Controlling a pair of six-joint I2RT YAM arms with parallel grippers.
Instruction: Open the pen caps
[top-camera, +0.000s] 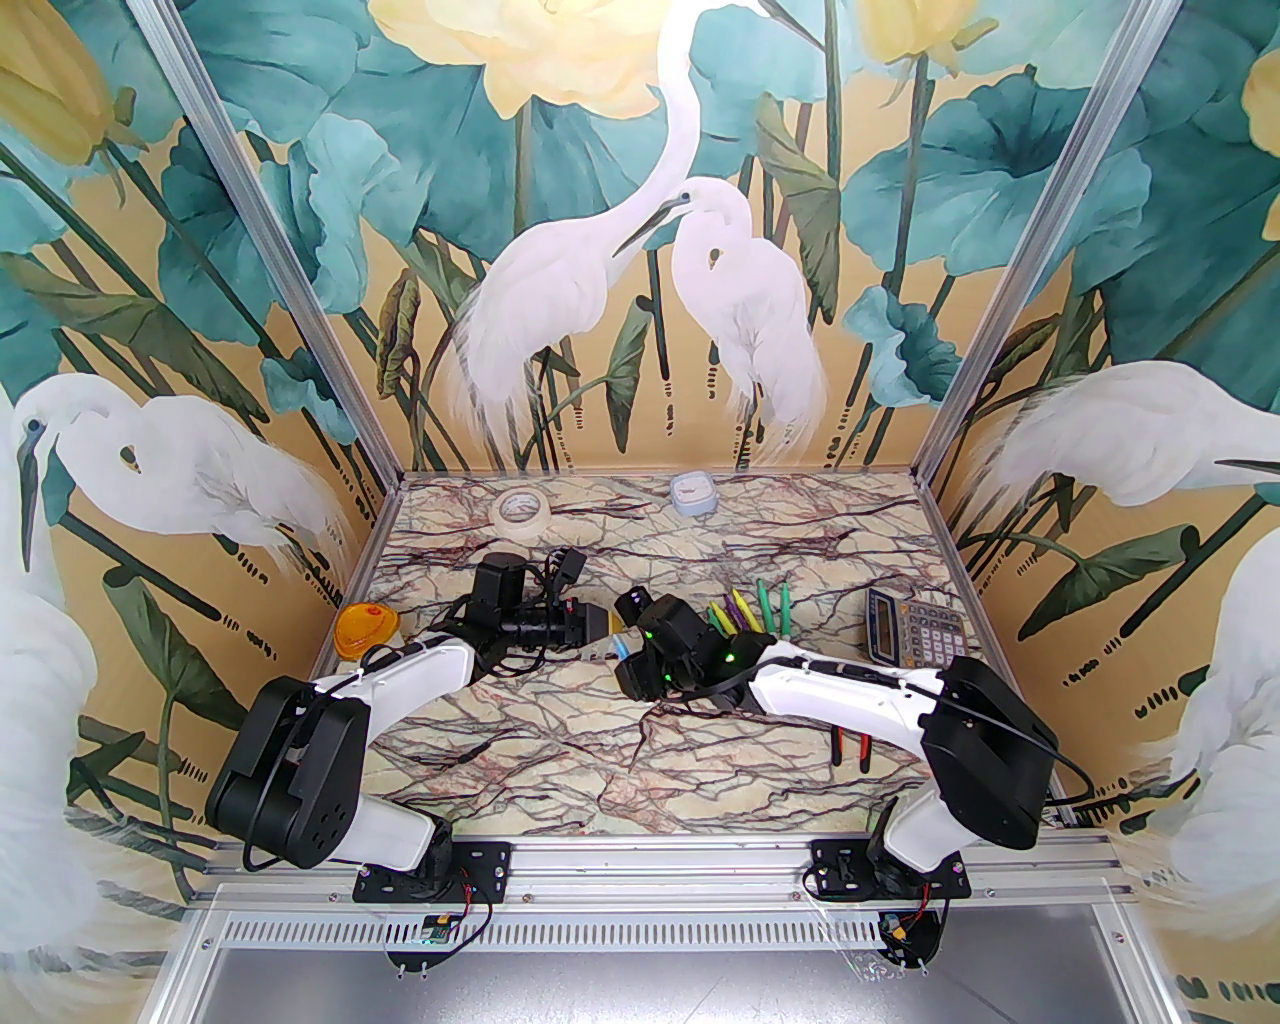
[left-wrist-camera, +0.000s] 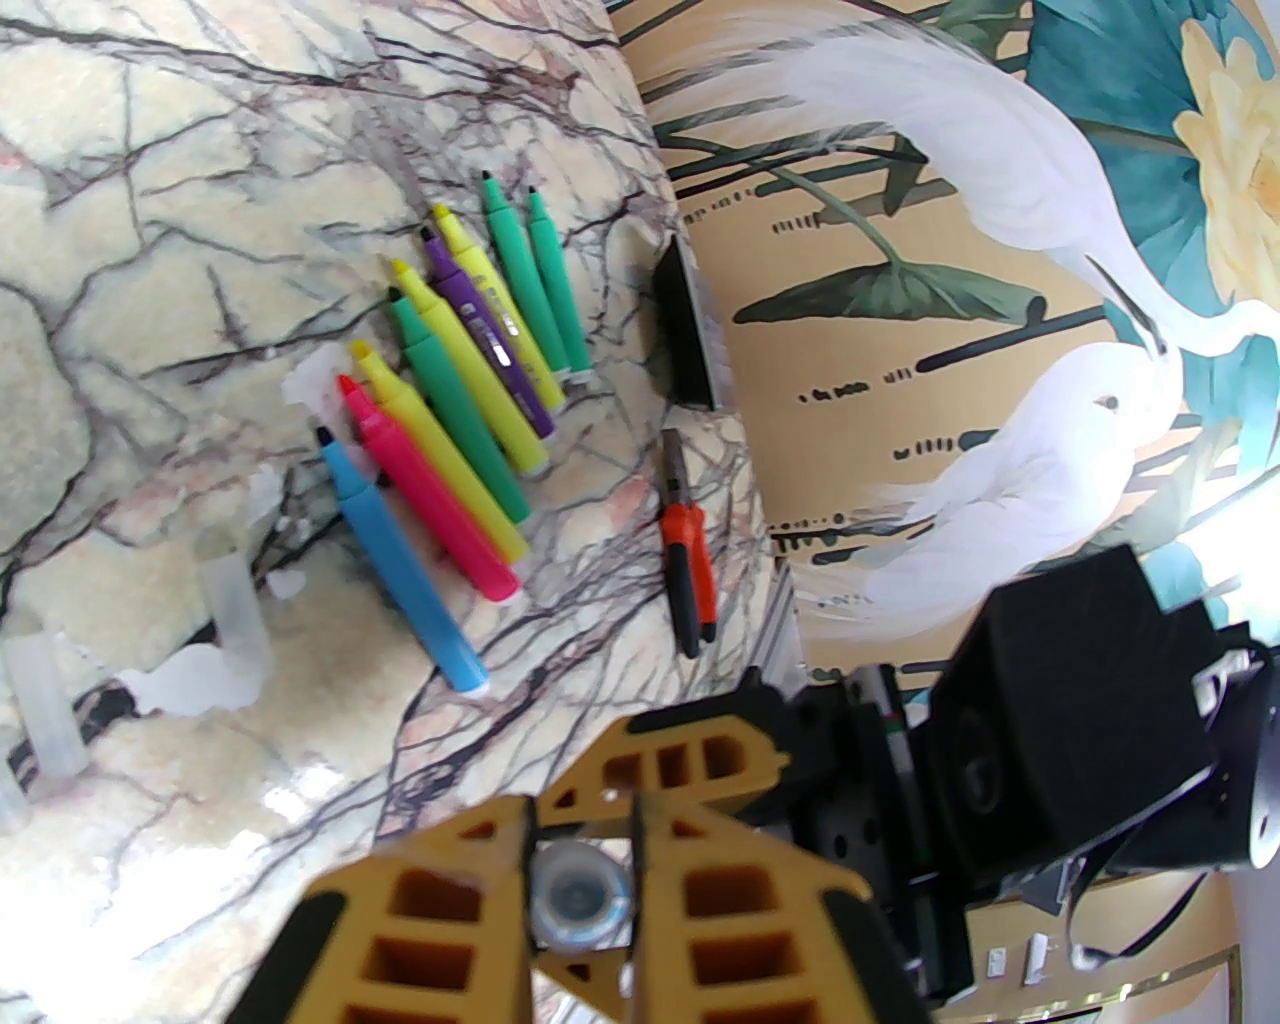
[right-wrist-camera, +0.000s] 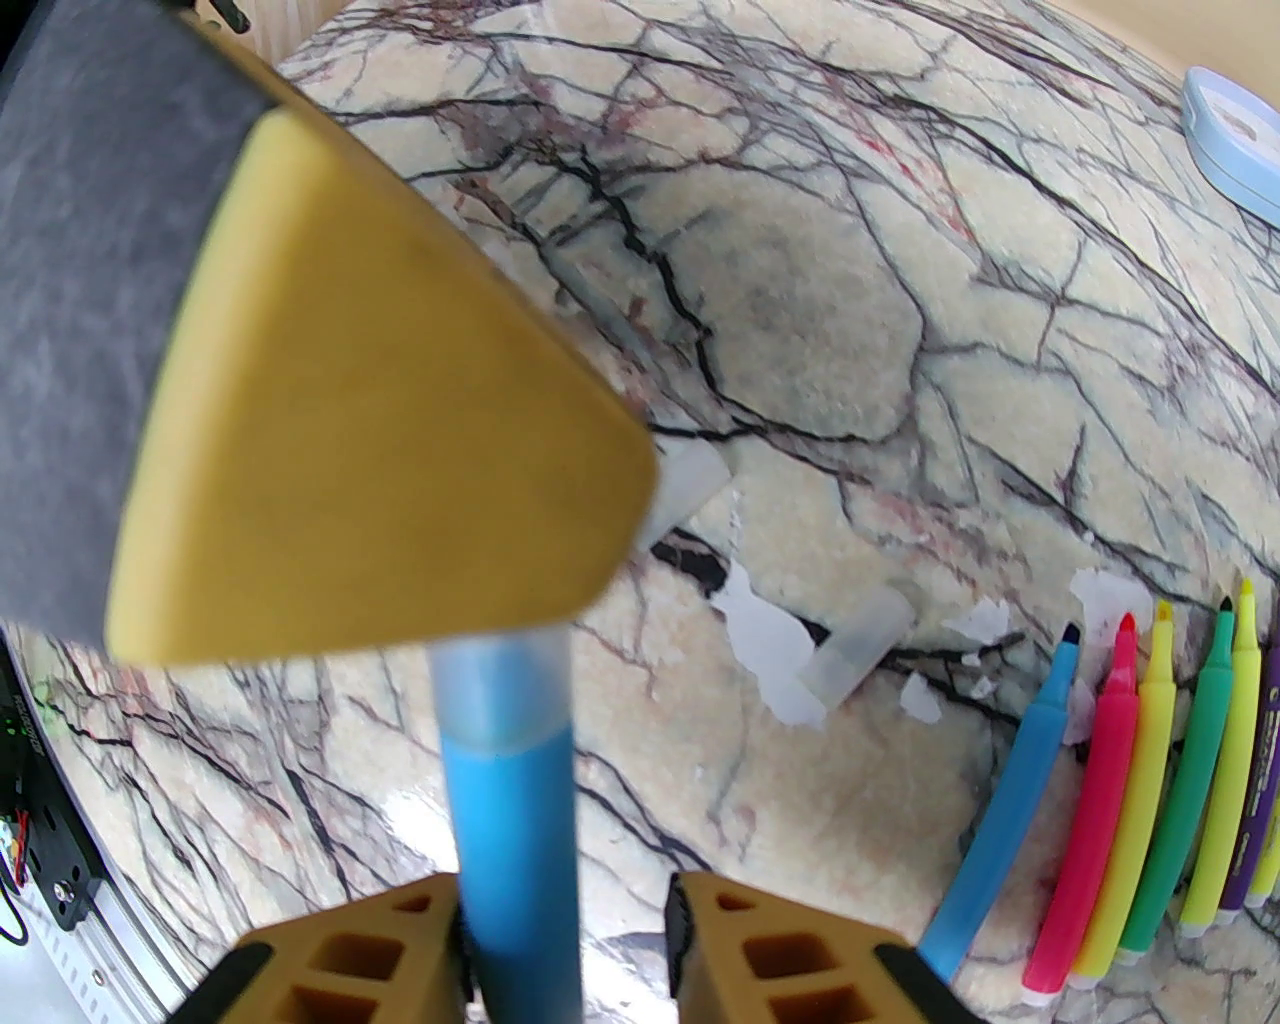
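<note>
Your right gripper (right-wrist-camera: 565, 905) is closed on the barrel of a slim blue marker (right-wrist-camera: 515, 830), held off the marble-patterned table (left-wrist-camera: 150, 200) near its middle, where the two arms meet. The marker's clear-whitish plastic cap (right-wrist-camera: 505, 680) is still seated on its far end, and your left gripper (left-wrist-camera: 582, 825) is clamped on that cap: in the left wrist view you look at it end-on, as a round clear ring pinched between the yellow fingers (left-wrist-camera: 440, 920). In the right wrist view one of those left fingers covers the tip of the cap, so you cannot see how far the cap reaches past it. Several loose clear caps (left-wrist-camera: 238, 620) lie on the table, apart from each other. Near them, further to the right, a row of uncapped markers (left-wrist-camera: 450, 400) in blue, pink, yellow, green and purple lies side by side, bare tips pointing the same way. Beyond that row you have red-handled pliers (left-wrist-camera: 687, 545) and a grey calculator (top-camera: 912, 625), both near the table's right edge.
</note>
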